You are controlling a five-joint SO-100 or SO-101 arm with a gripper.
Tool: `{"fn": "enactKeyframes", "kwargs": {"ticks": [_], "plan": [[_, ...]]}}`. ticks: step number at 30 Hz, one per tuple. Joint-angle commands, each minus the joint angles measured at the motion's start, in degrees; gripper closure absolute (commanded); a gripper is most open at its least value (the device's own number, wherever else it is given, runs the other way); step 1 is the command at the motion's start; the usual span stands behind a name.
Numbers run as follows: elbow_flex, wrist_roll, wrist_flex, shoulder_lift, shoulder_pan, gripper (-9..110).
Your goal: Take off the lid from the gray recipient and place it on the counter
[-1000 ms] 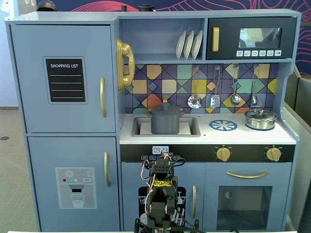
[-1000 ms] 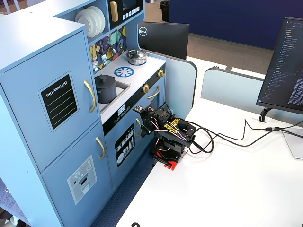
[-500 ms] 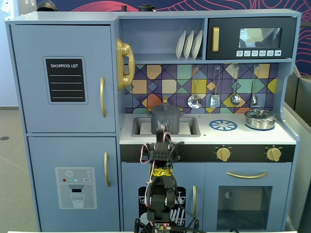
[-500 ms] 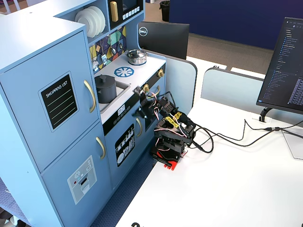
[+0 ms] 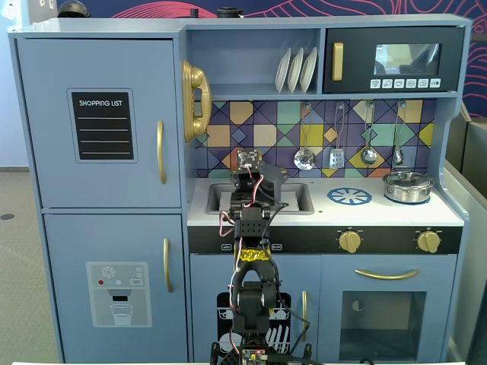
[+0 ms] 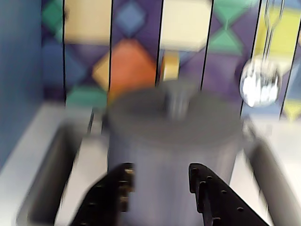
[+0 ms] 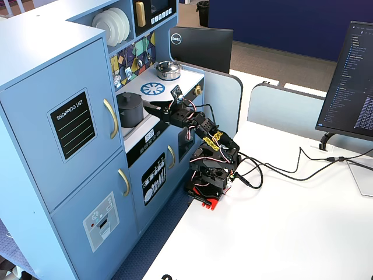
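While outstretched, jaws parted near pot (image 6: 171,141)

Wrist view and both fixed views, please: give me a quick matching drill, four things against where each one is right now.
Things:
1. flat round dark-gray lid
2. matte dark-gray cylindrical pot
3. small shiny silver pot
4. black two-finger hand

Places:
A. right end of the white counter in a fixed view
B. in the recessed sink
C. open, short of the gray pot, not touching it
D. on top of the gray pot

Pairs: 1-D, 2-B, 3-A, 4-C
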Motion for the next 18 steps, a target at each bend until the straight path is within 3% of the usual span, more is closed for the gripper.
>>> {"fn": "enactKeyframes", "kwargs": {"ticks": [1, 9, 18], "plan": [[-4.2, 1.1, -6.2, -3.1, 1.1, 86], [-4.2, 4.1, -12.2, -9.7, 5.1, 78], [-5.4, 4.4, -20.0, -17.8, 4.6, 79]]}}
